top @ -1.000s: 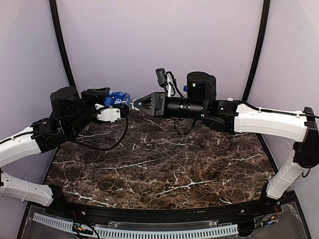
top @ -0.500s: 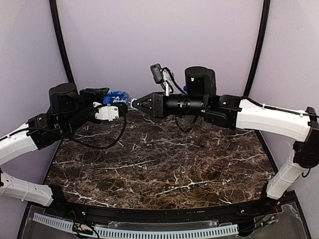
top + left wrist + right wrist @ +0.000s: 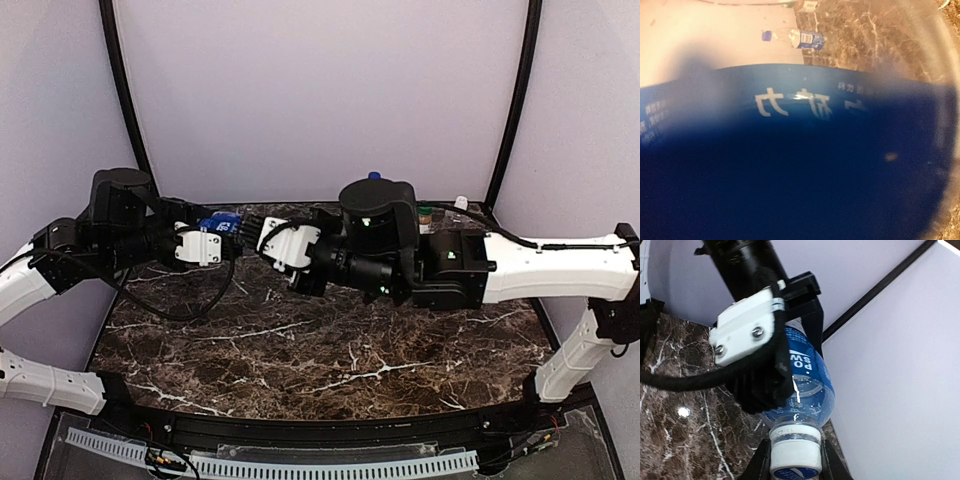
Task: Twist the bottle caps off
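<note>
Currently my left hand grips the clear blue-labelled plastic bottle sideways above the glossy marbled counter, near its back edge. My right hand is clenched on its round white plastic cap, with open counter below.

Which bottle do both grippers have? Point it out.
The blue-labelled bottle with the white cap: left gripper clamps its body, right gripper its cap. The other bottles sit loose at the back.

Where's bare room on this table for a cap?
Bare: the near half of the table, between the arm bases. Crowded: the far edge, where left gripper holds the blue-labelled bottle, right gripper its white cap, plus a green-capped bottle.
</note>
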You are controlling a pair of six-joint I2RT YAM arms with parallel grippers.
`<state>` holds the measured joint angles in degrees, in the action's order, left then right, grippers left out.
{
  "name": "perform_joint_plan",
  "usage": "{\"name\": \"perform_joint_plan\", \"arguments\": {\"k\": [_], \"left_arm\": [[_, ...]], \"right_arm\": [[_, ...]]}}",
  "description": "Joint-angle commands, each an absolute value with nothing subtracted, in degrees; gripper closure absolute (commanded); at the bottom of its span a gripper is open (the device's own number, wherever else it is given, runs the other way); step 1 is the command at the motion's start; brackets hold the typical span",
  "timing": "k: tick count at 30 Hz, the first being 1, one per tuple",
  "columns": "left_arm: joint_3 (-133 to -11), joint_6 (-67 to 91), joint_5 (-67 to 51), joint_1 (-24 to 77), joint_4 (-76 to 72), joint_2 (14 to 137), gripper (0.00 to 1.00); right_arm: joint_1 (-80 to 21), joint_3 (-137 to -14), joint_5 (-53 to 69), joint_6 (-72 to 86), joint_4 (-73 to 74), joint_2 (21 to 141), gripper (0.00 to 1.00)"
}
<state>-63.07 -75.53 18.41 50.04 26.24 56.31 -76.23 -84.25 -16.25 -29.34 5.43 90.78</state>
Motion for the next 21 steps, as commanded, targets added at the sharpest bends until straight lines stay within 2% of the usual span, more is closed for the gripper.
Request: {"name": "perform_joint_plan", "arguments": {"k": [1,5,13,20,21], "left_arm": [[-64.68,-73.83,12.83,50.17,35.44,56.23,0.52],[-65.49,-73.09,11.58,50.11,37.89,56.50,0.52],[-65.74,-72.46,10.29,50.17,40.21,56.48,0.53],[-65.25,-71.78,11.89,50.12,38.12,56.17,0.53],[-64.89,-71.66,12.45,50.11,37.47,56.12,0.52]], "right_arm": [[-81.89,-74.17,-24.79,-69.08,-15.62,88.54,1.00],[-83.66,-68.68,-28.12,-89.11,-31.14,90.62,1.00],[-83.89,-65.66,-29.77,-120.15,-50.94,97.74,1.00],[-83.84,-66.42,-29.38,-116.99,-53.63,99.03,1.00],[-83.85,-67.02,-30.29,-114.98,-54.19,99.29,0.93]]}}
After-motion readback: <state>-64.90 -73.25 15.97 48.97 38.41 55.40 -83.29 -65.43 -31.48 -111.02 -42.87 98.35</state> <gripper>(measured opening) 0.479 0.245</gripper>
